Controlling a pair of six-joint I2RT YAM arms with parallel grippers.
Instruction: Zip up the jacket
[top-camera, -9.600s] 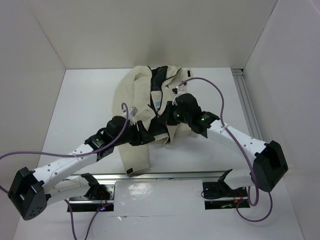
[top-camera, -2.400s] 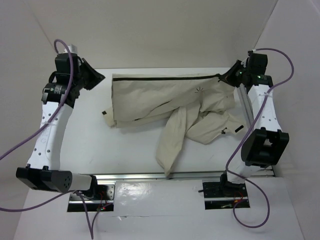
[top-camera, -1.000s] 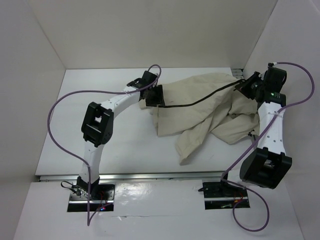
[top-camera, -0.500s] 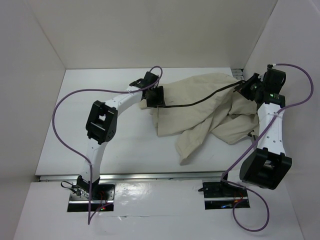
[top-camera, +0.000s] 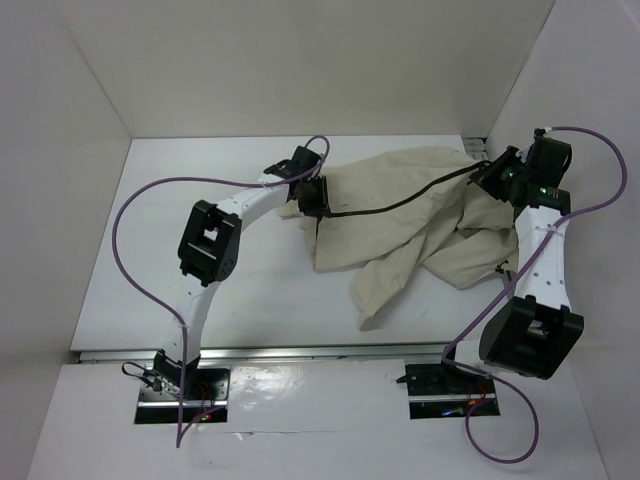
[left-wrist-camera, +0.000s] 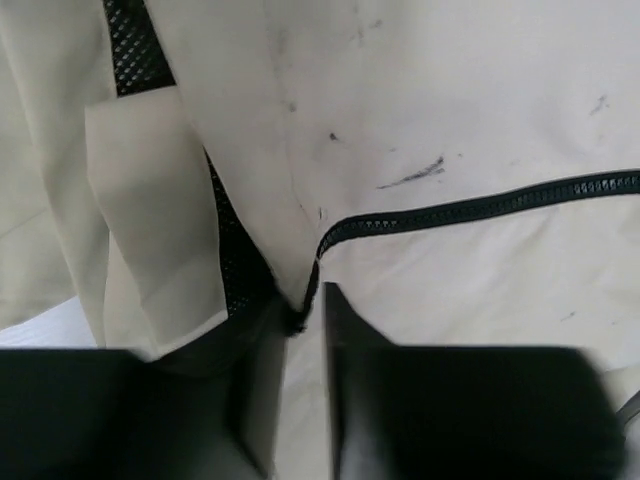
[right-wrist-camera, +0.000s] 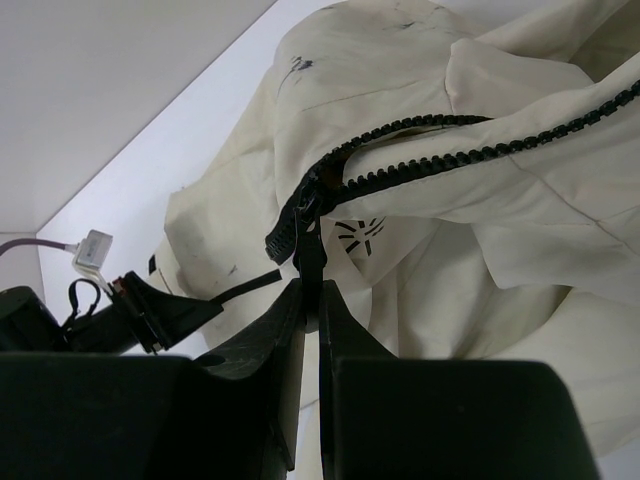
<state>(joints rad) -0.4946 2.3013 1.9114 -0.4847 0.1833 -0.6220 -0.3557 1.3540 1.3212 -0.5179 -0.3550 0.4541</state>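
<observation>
So, jacket (top-camera: 400, 225) bunched at table's (top-camera: 200, 260) 1 o'clock, sleeve (top-camera: 383, 282) trailing toward 6. Hem end of zipper (top-camera: 390, 207) between left gripper's closing fingers at jacket's 9 o'clock edge; right gripper (top-camera: 487, 178) clamped on slider pull (right-wrist-camera: 308, 250) at 3 o'clock. Fabric looks light, floppy, wrinkles easily, so zipper line sags between grips. Best holds imo: pull tab plus hem end, tension kept along teeth, else slider likely jams.

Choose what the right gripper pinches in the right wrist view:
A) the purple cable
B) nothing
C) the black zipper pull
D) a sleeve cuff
C: the right gripper is shut on the zipper pull, which hangs at the end of the dark teeth on the jacket.
</observation>
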